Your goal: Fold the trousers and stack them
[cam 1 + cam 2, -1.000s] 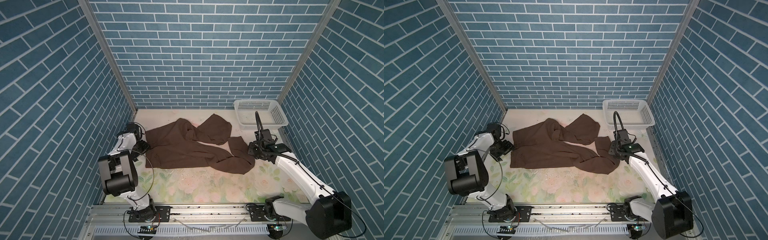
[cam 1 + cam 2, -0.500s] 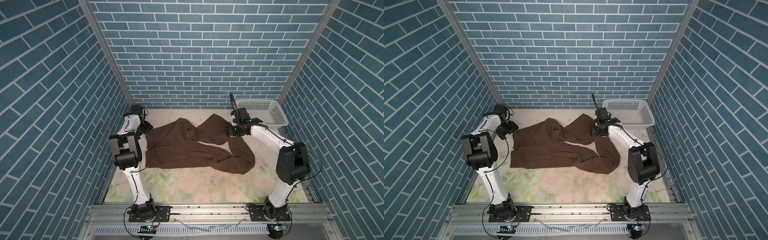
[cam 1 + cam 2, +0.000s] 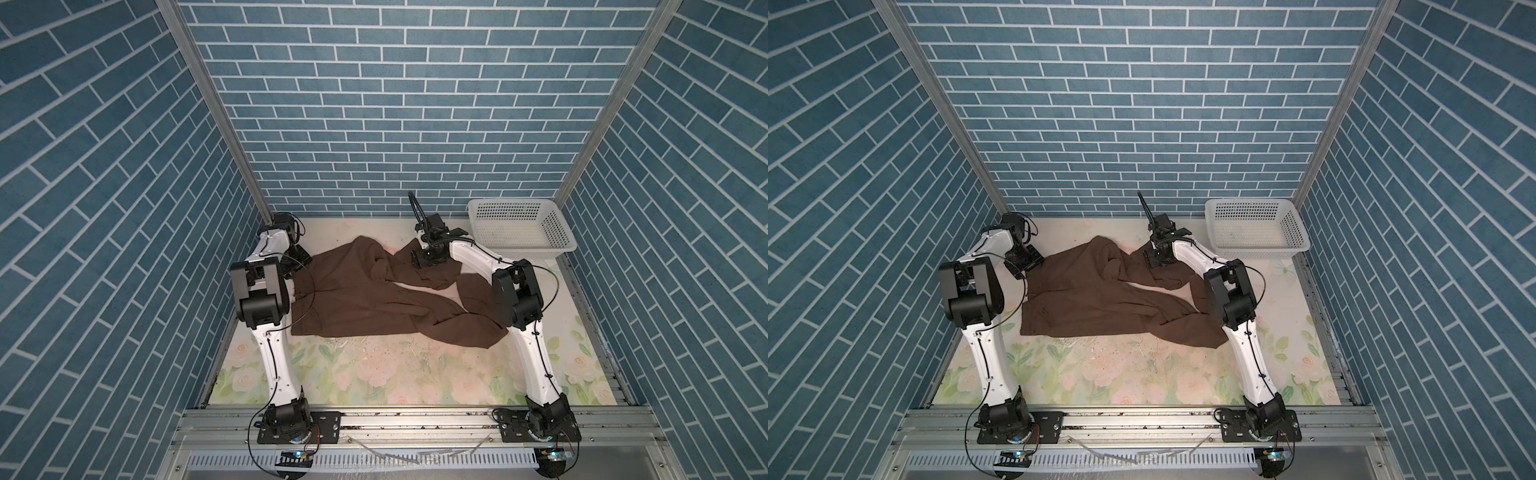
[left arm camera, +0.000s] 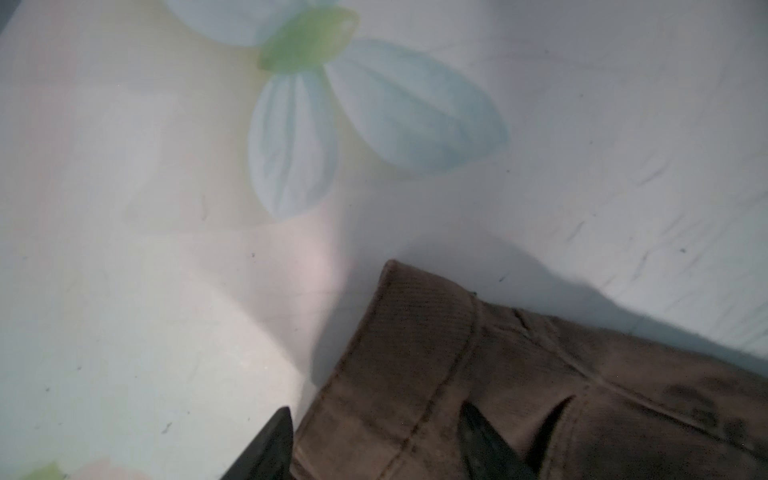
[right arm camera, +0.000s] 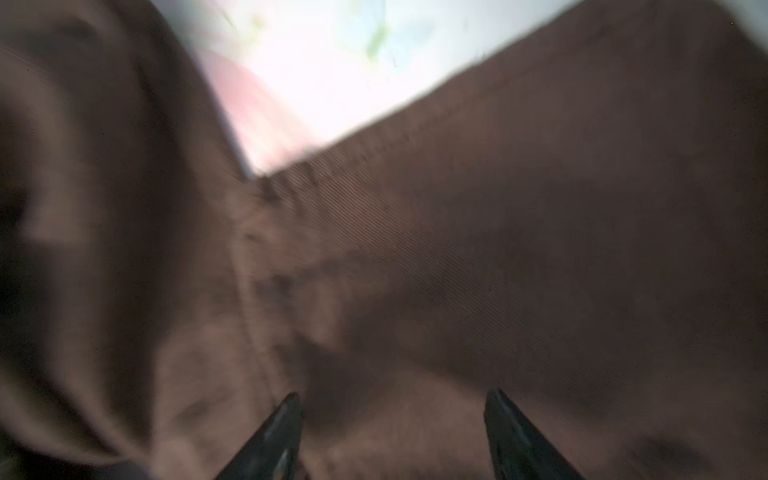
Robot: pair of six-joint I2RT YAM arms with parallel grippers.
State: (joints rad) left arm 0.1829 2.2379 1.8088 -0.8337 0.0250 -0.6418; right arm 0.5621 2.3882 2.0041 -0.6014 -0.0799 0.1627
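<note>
The dark brown trousers (image 3: 365,299) (image 3: 1096,299) lie crumpled on the floral table, waist at the left and legs running right. My left gripper (image 3: 301,259) (image 3: 1034,262) sits at the far-left waist corner. In the left wrist view its jaws (image 4: 376,417) stand apart astride the waistband (image 4: 415,332), one fingertip (image 4: 282,419) beside the cloth and one on it. My right gripper (image 3: 419,259) (image 3: 1152,259) hovers low over the far leg's end. In the right wrist view it (image 5: 394,405) is open, with only brown fabric (image 5: 540,208) beneath it.
A white perforated basket (image 3: 528,251) (image 3: 1258,251) stands at the back right corner, close to my right arm. Blue brick walls close in the left, back and right sides. The floral tablecloth (image 3: 374,374) shows bare in front of the trousers.
Both arms have swung away from the near side toward the back wall. The left gripper reached the far waist corner. The right gripper left the near leg for the far leg's end.
</note>
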